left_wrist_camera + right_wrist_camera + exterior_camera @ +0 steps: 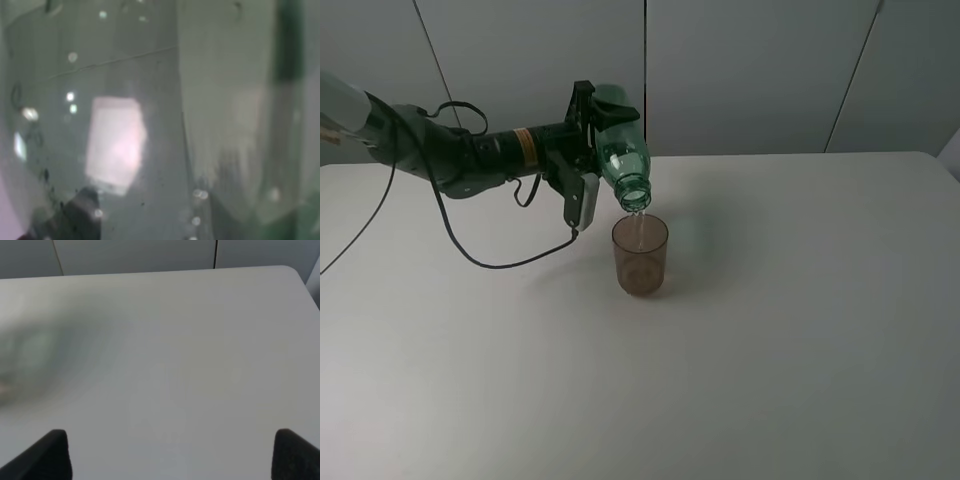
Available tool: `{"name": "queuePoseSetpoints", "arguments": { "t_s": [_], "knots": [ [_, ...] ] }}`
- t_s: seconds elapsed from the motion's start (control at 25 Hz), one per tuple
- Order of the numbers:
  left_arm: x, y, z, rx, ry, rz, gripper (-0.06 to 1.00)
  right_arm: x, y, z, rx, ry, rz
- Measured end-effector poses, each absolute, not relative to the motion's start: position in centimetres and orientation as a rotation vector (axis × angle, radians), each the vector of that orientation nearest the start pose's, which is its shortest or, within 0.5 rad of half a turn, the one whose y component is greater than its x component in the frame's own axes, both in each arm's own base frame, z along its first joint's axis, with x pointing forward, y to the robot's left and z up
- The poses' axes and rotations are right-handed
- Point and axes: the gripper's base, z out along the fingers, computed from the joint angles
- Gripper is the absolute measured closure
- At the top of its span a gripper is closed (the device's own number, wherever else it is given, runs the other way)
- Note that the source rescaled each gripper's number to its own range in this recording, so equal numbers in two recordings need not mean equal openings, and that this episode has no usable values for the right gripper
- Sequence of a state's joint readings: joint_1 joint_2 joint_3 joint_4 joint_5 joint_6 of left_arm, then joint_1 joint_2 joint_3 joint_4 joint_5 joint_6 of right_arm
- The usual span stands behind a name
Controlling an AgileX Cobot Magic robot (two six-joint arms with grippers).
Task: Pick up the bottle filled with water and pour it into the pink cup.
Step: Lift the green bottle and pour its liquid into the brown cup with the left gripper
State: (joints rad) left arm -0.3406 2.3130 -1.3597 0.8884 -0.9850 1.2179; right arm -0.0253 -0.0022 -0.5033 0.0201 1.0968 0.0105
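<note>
In the exterior high view my left gripper [586, 140] is shut on the green bottle [620, 150], held by its lower body. The bottle is tilted with its open neck pointing down over the pink cup [640, 258]. A thin stream of water [638, 222] runs from the neck into the cup, which stands upright on the table. The left wrist view is filled by the blurred translucent bottle wall [150, 100]. My right gripper [172, 455] is open and empty above bare table, with only its dark fingertips [55, 452] showing.
The white table [770, 330] has its far edge against a grey panelled wall [750, 70]. A black cable [490, 262] hangs from the left arm down to the table, left of the cup. The right arm is out of the exterior high view.
</note>
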Motion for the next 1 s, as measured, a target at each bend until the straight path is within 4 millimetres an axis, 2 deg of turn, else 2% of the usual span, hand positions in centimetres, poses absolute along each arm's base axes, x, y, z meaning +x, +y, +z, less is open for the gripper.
{"name": "queuePoseSetpoints", "arguments": {
  "t_s": [1.0],
  "knots": [
    [41.8, -21.77, 12.09, 1.673, 0.2, 0.594, 0.94, -0.71, 0.18, 27.53, 0.036, 2.074, 0.015]
  ]
}}
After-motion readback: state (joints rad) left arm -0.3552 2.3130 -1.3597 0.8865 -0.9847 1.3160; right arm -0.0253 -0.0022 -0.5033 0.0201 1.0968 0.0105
